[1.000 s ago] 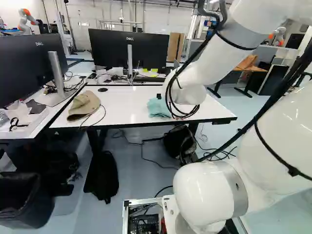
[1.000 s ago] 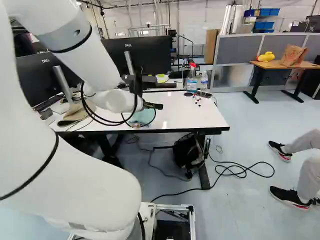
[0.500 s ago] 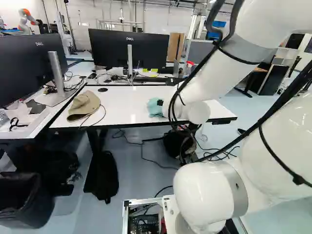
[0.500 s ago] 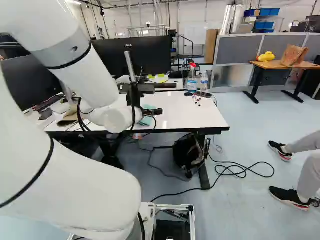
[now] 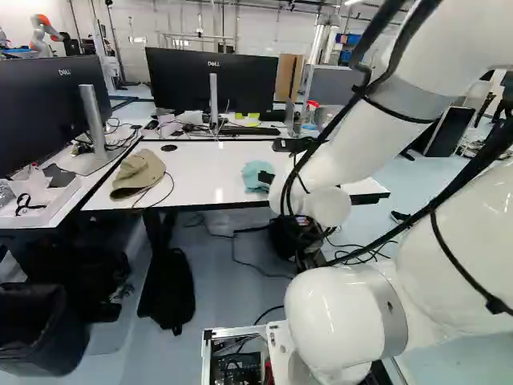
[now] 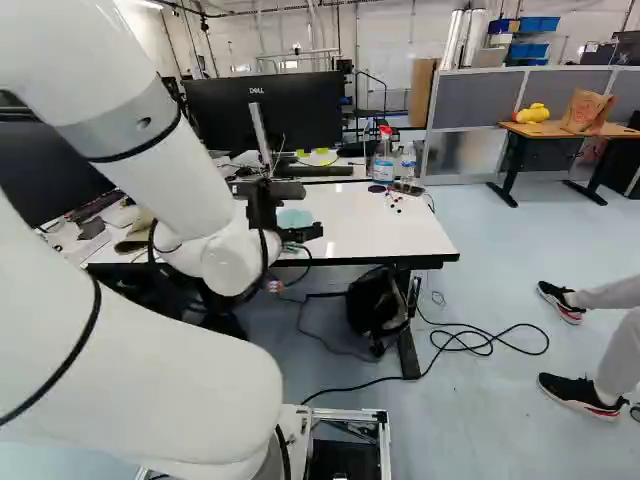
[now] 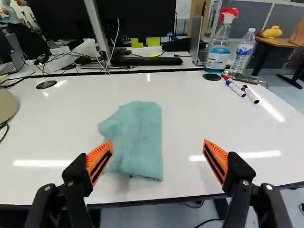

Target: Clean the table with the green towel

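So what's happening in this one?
A white robot arm is over the near edge of a white table, its tool open and holding nothing. The green towel lies crumpled on the table, ahead of the tool and partly between its fingers. It looks set to pick the towel up for wiping. Markers, a spray bottle and a cap are around it.

White jointed robot arm [image 5: 361, 148] lower than a second ago, rounded wrist joint [image 5: 327, 207] now across the near edge of the white rectangular desk [image 5: 210, 176] in the left base view, black two-fingered end effector [image 5: 268, 160] carried down too
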Robot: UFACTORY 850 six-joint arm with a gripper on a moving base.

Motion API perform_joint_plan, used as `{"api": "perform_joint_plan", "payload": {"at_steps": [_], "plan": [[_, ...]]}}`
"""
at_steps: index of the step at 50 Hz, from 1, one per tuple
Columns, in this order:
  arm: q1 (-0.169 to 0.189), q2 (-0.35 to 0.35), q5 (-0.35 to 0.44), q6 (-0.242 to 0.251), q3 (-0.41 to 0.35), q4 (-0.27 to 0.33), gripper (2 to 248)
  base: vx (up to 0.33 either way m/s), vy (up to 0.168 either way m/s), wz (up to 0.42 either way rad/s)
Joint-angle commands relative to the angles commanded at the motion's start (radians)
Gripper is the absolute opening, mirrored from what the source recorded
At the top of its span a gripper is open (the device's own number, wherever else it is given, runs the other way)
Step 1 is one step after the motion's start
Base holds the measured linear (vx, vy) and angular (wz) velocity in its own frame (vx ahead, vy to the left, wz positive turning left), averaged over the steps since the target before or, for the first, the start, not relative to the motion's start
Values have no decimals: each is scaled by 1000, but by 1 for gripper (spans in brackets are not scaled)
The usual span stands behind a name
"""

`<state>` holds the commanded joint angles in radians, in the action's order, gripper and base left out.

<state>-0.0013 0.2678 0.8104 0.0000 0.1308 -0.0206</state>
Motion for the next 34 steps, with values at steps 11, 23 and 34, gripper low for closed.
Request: {"api": "perform_joint_plan", "payload": {"at_steps": [11,23,34], "plan": [[1,6,34,0,-24,11,247,0,0,0],[1,10,56,0,-39,19,247,0,0,0],[1,11,62,0,-44,21,247,0,0,0]]}}
